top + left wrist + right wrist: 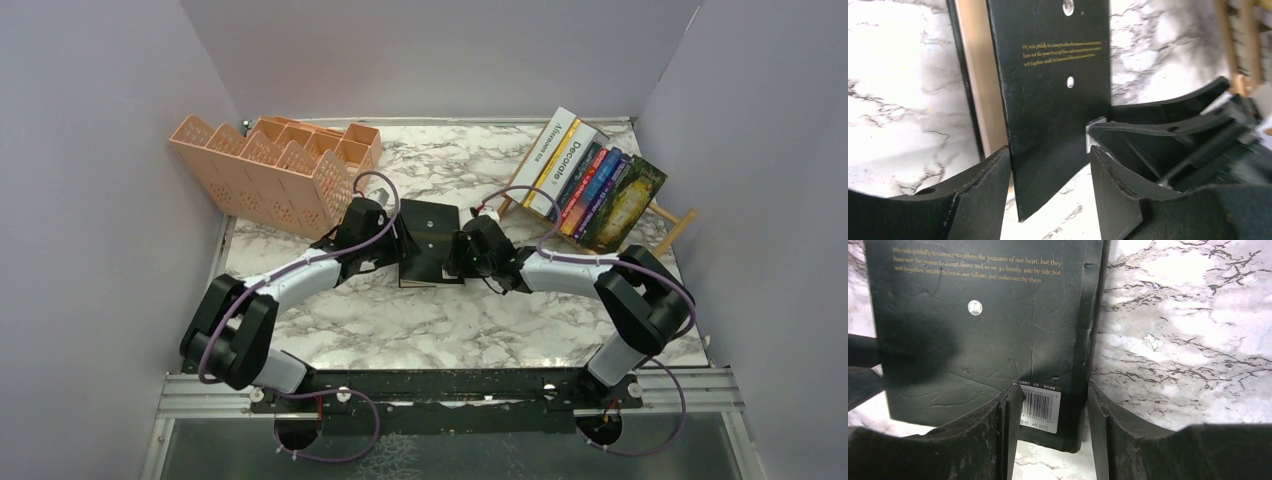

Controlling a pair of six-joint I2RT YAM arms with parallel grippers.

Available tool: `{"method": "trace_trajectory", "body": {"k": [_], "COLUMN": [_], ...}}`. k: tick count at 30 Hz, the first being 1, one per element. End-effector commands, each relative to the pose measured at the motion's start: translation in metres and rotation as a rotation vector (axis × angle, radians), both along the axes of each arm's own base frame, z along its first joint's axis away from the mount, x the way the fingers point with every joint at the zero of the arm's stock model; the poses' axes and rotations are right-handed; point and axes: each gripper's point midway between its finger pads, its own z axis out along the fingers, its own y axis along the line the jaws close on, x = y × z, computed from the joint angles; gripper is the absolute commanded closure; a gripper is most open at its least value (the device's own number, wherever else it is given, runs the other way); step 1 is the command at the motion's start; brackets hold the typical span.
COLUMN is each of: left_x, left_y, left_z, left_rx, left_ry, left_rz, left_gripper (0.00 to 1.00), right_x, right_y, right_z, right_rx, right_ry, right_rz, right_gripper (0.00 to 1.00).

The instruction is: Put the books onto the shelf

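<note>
From above, the marble worktop (400, 320) lay boxed in by plain grey walls (440, 50) on three sides, with a metal rail (450, 390) along its near edge. A peach organizer (270, 170) stood in the far left corner. At the far right the rack (676, 228) leaned with a row of books (590, 180) in it, spines toward the camera. One black book (432, 235) lay mid-worktop, well apart from the rack. The left claw (398, 245) was at its left edge and the right claw (460, 255) at its right, the two arms reaching in toward each other.

From the left wrist, the black book (1058, 100) showed gold lettering, with a tan strip along its left side. Its lower corner sat between the fingers (983, 195), which stood partly apart; whether they pinched it could not be told. The right claw's black body crowded the right side, with wood slats of the rack beyond.

From the right wrist, the black book (988, 340) filled the upper left (a white barcode label (1040, 412) at its lower edge). The right claw's fingers (1113, 440) stood partly apart astride the spine corner, holding nothing. Bare marble ran off to the right.
</note>
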Motion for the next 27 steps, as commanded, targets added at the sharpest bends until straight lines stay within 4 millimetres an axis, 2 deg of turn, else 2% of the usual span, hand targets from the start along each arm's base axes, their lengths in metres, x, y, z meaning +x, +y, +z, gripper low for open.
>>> {"method": "trace_trajectory", "body": {"k": [1, 3, 8, 16, 20, 22, 24, 27], "left_x": [-0.011, -0.013, -0.018, -0.022, -0.019, -0.016, -0.014, -0.017], "left_y": [-0.042, -0.041, -0.042, -0.050, -0.050, -0.048, -0.046, -0.046], "left_z": [0.078, 0.078, 0.060, 0.044, 0.037, 0.038, 0.040, 0.051], "left_rx": [-0.277, -0.276, -0.271, -0.312, -0.297, -0.277, -0.263, -0.276], "left_ry": [-0.093, -0.091, -0.042, -0.003, -0.006, -0.025, -0.045, -0.071], "left_rz": [-0.126, -0.130, -0.139, -0.171, -0.175, -0.173, -0.176, -0.201], "left_gripper": [0.44, 0.46, 0.52, 0.59, 0.73, 0.83, 0.98, 1.00], "right_x": [-0.018, -0.018, -0.024, -0.027, -0.029, -0.028, -0.029, -0.030], "right_y": [0.019, 0.020, 0.023, 0.019, 0.016, 0.012, 0.007, 0.000], "right_z": [0.000, 0.002, 0.008, 0.016, 0.017, 0.021, 0.029, 0.043], "right_rx": [0.099, 0.110, 0.158, 0.219, 0.231, 0.237, 0.251, 0.288], "right_ry": [0.059, 0.061, 0.073, 0.070, 0.076, 0.071, 0.061, 0.040], "right_rz": [0.063, 0.057, 0.061, 0.028, 0.012, 0.001, -0.012, -0.031], "right_gripper": [0.48, 0.48, 0.49, 0.50, 0.50, 0.49, 0.48, 0.44]}}
